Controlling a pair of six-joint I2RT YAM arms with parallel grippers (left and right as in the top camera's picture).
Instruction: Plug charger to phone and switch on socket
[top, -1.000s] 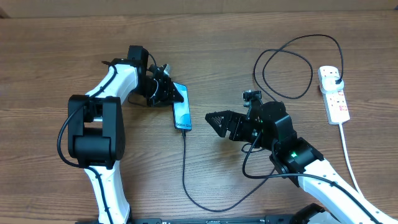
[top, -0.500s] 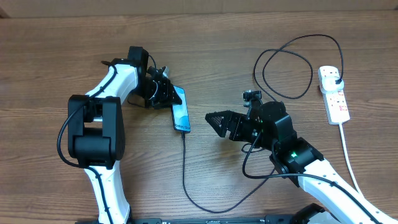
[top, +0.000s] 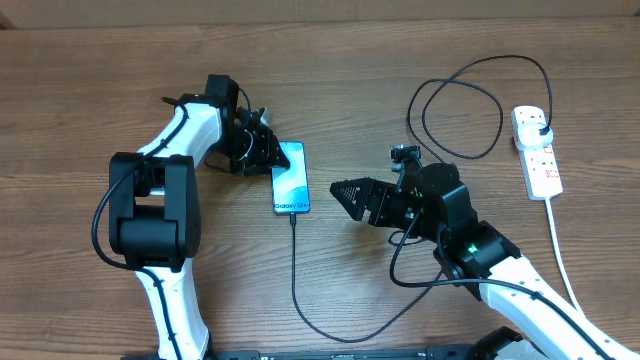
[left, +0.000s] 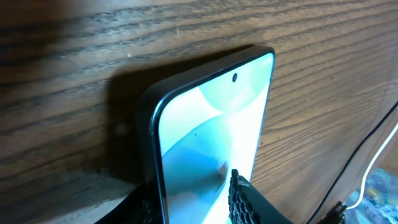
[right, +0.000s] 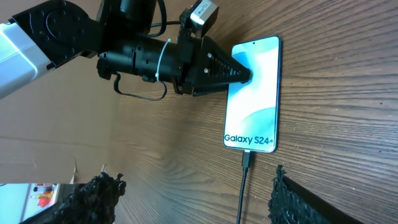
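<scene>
Overhead, the left gripper sits at the far left corner of the phone, fingertips touching its edge. In the left wrist view one finger overlaps the lit display, but I cannot tell whether the jaws pinch the phone or merely rest against it. The phone lies flat, face up, its long axis running away from the robot, with the charger seated in its near end — that half of the task looks done. The charger trails toward the robot, sweeps right and loops up to its plug, which sits in the far end of the socket. Between phone and socket, the right gripper hovers with jaws wide and empty, pointing left at the phone. The socket lies well off to that gripper's right, behind its fingers, its long axis also near-to-far. The right arm is much the nearer — I judge it must swing round to switch the socket on.
</scene>
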